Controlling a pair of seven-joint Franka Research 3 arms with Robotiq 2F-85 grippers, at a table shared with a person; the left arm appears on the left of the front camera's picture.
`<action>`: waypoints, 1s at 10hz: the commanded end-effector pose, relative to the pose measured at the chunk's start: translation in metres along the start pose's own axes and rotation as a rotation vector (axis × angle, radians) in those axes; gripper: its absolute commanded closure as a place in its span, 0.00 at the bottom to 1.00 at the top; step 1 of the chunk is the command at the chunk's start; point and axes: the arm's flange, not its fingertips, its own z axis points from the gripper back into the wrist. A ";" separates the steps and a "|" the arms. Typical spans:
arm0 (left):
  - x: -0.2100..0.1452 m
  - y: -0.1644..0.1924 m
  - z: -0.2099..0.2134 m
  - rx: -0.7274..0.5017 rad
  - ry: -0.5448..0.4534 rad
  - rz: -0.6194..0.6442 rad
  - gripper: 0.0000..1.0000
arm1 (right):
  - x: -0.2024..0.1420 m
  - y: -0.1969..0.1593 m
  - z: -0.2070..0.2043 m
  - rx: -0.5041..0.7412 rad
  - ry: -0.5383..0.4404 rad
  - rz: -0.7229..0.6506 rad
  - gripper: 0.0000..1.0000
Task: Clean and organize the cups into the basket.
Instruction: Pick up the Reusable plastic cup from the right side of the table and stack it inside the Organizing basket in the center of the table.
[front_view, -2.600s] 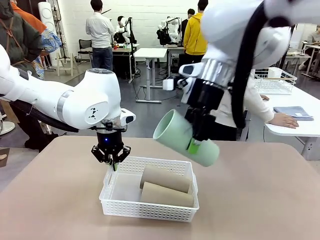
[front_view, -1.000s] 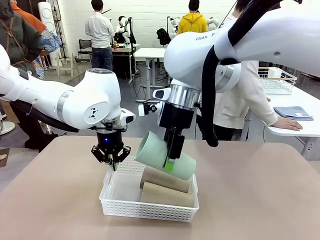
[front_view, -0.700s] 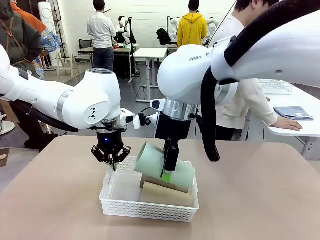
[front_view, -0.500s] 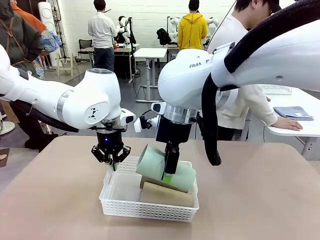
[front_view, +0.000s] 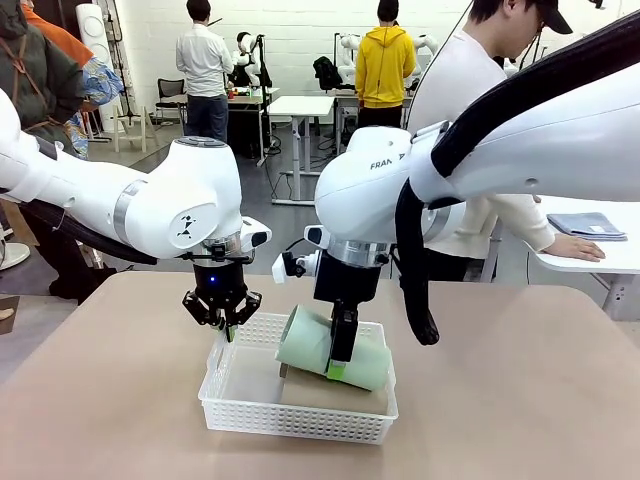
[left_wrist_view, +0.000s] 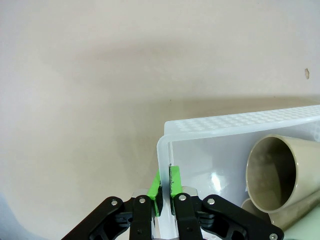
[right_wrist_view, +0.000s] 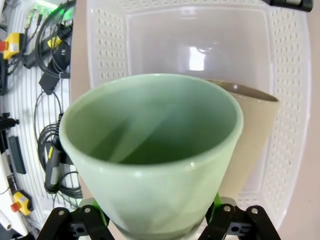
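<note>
The white lattice basket (front_view: 290, 420) stands on the tan table. My left gripper (front_view: 222, 326) is shut on its left rim; in the left wrist view the green pads (left_wrist_view: 159, 189) pinch the thin wall of the basket (left_wrist_view: 240, 120). My right gripper (front_view: 338, 370) is shut on the mint green cup (front_view: 312, 343), which lies on its side low over the basket. Under it lies a brown cup (front_view: 310, 390). In the right wrist view the green cup (right_wrist_view: 150, 150), open mouth facing the camera, sits beside a brown cup (right_wrist_view: 255, 135) in the basket (right_wrist_view: 290, 75). Two brown cup mouths (left_wrist_view: 272, 172) show in the left wrist view.
A person in a white top stands at the table's far side, one hand resting on the neighbouring white table near a blue cloth (front_view: 588, 224). The tan tabletop (front_view: 520, 400) is bare on both sides of the basket.
My right arm has swung left and lowered the green cup from above the table down onto the brown cups in the basket. The left gripper has kept its hold on the rim.
</note>
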 end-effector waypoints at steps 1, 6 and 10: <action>0.001 -0.001 0.002 0.001 -0.007 0.001 1.00 | 0.004 -0.009 -0.003 0.005 0.026 -0.021 0.16; 0.001 -0.001 0.002 0.001 -0.007 0.001 1.00 | -0.012 -0.018 -0.006 0.014 0.012 -0.059 0.16; 0.001 -0.001 0.002 0.001 -0.007 0.001 1.00 | -0.013 -0.021 -0.008 0.029 0.018 -0.046 0.13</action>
